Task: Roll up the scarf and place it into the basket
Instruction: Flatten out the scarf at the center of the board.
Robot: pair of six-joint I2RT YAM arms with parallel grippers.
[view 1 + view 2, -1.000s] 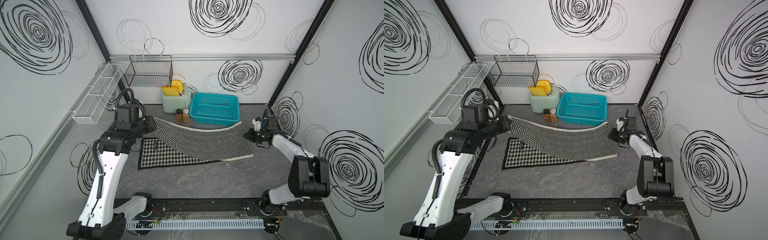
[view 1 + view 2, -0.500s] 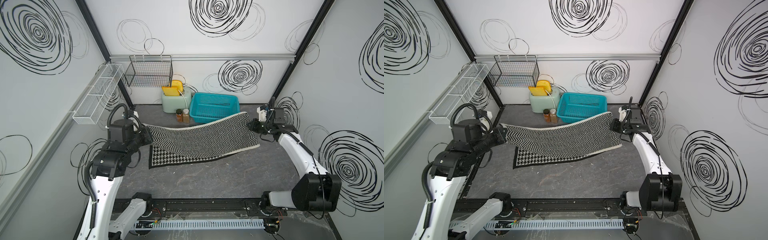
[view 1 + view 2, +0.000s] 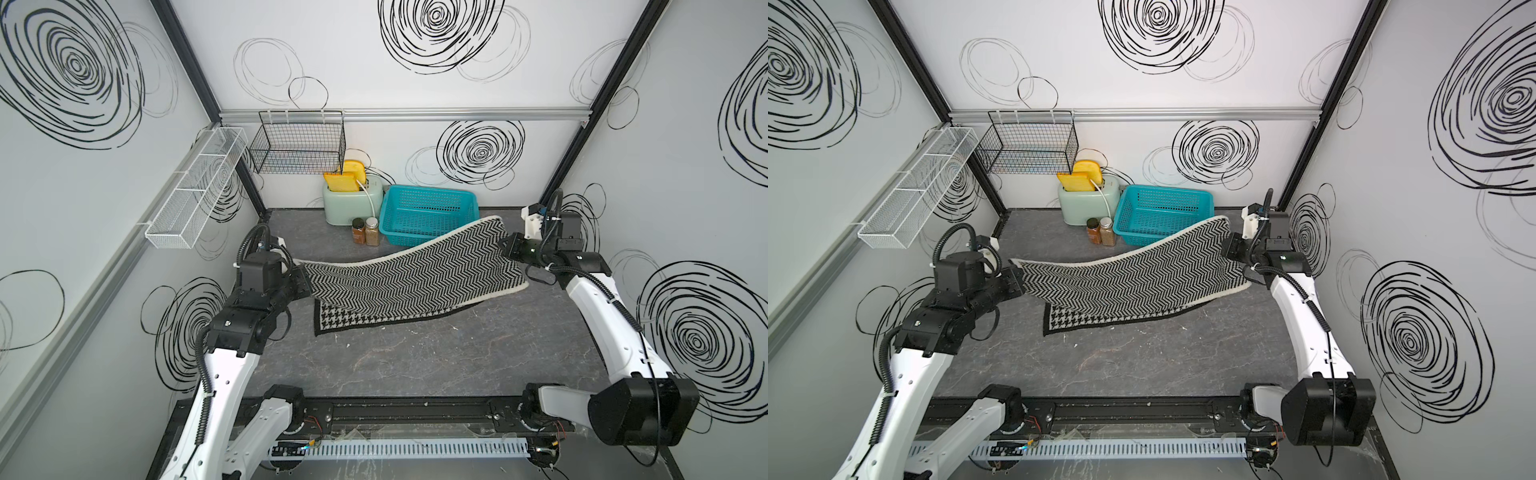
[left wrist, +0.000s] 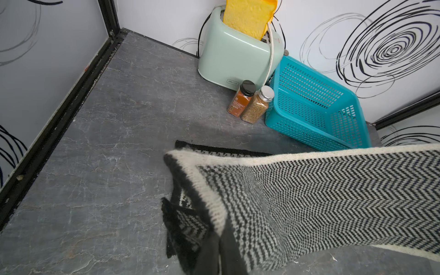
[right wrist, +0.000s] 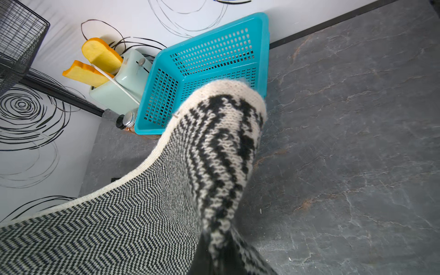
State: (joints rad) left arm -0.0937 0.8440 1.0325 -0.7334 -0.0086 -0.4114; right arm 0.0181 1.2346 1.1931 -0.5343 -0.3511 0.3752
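Note:
The scarf (image 3: 411,270) (image 3: 1129,278) hangs stretched between my two grippers, chevron side up. Its lower fold, showing houndstooth, lies on the dark table. My left gripper (image 3: 305,282) (image 3: 1019,282) is shut on the scarf's left end; the left wrist view shows the scarf (image 4: 321,197) pinched in the left gripper (image 4: 220,242). My right gripper (image 3: 509,247) (image 3: 1229,247) is shut on the right end and holds it higher. In the right wrist view the scarf (image 5: 142,226) runs out of the right gripper (image 5: 220,250). The turquoise basket (image 3: 399,232) (image 3: 1142,232) (image 4: 309,102) (image 5: 214,57) stands just behind the raised end.
A mint toaster (image 3: 353,203) with yellow bread slices stands left of the basket, with two spice jars (image 3: 365,230) in front of it. A black wire basket (image 3: 299,145) hangs on the back wall. A white mesh rack (image 3: 195,191) hangs on the left wall.
Both grippers have lifted the scarf's ends off the table and drawn it taut. The right end rose up by the basket, and the left arm pulled back towards the front.

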